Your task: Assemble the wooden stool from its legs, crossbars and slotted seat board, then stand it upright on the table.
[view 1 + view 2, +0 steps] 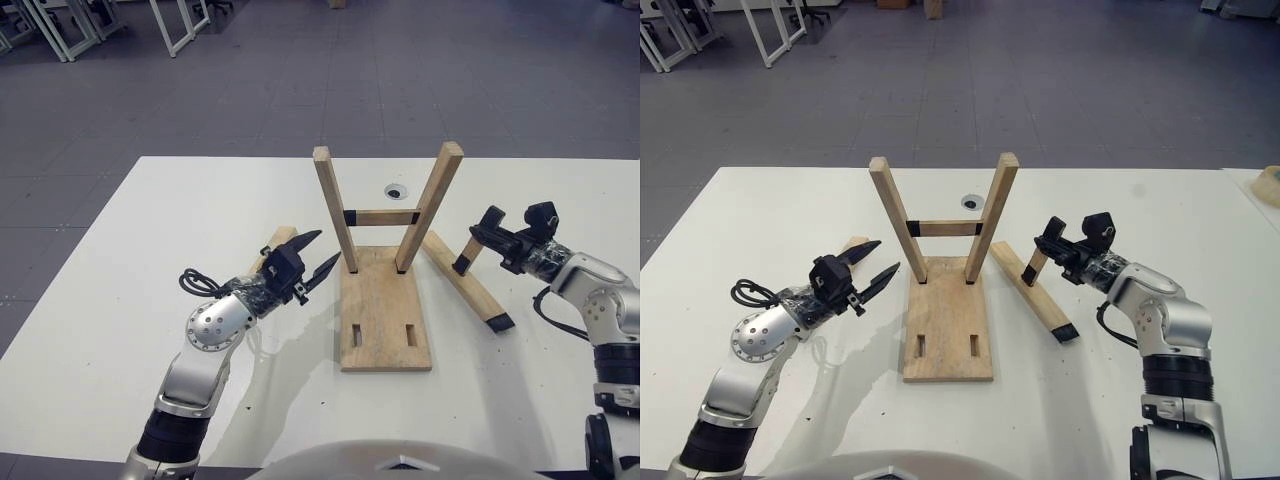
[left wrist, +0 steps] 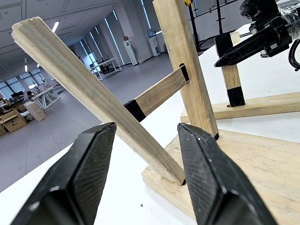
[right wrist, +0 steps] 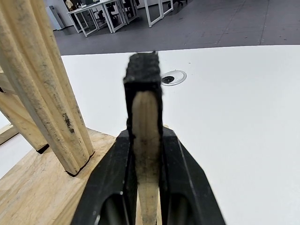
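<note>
Left gripper (image 1: 325,248): held spread, just beside two upright legs (image 1: 335,210) set in the seat board (image 1: 385,320).
Right gripper (image 1: 484,236): crossbar (image 1: 466,258) is pinched; loose leg (image 1: 480,295) laid beneath, on the desk (image 1: 150,250).

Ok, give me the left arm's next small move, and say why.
Probably swing the open left pincer over to the loose leg lying just beside it and close on it. The seat board has two near slots unfilled, and the right pincer is shut on a crossbar stood against the other loose leg, so it looks busy.
</note>
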You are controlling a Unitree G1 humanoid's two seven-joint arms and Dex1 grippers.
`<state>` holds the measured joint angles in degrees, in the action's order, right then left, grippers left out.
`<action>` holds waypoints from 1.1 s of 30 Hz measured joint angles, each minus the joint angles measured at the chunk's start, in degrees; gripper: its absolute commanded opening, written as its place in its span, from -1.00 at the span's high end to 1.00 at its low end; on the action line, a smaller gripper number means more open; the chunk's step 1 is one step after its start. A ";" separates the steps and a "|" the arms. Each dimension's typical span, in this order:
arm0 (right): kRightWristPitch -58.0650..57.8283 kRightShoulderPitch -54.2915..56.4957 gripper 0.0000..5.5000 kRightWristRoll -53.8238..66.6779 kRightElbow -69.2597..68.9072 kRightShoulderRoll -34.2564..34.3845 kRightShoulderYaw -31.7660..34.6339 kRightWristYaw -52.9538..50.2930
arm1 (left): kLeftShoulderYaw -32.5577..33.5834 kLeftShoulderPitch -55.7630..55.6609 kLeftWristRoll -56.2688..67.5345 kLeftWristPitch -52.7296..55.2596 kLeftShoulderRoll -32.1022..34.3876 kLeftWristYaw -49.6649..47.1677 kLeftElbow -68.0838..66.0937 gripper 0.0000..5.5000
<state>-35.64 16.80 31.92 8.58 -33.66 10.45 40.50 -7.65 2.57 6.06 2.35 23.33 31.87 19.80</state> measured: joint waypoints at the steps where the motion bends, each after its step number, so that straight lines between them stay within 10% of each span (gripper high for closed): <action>1: -0.23 0.00 0.85 0.00 0.00 0.00 0.18 0.00 | 0.00 0.00 -0.01 0.00 -0.02 -0.01 0.00 0.13; 27: -3.99 -5.20 0.85 -10.97 -16.57 7.43 -2.04 -20.92 | 0.02 0.35 -0.17 0.02 -0.64 -1.34 -0.79 0.13; 33: -2.05 -7.79 0.40 -11.44 -21.11 8.71 -0.91 -22.19 | -0.02 0.50 -0.20 -0.01 -0.70 -1.37 -0.81 0.13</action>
<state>-37.69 9.00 20.48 -12.53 -24.95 9.54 18.31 -7.67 3.07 5.87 2.33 22.63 30.50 18.99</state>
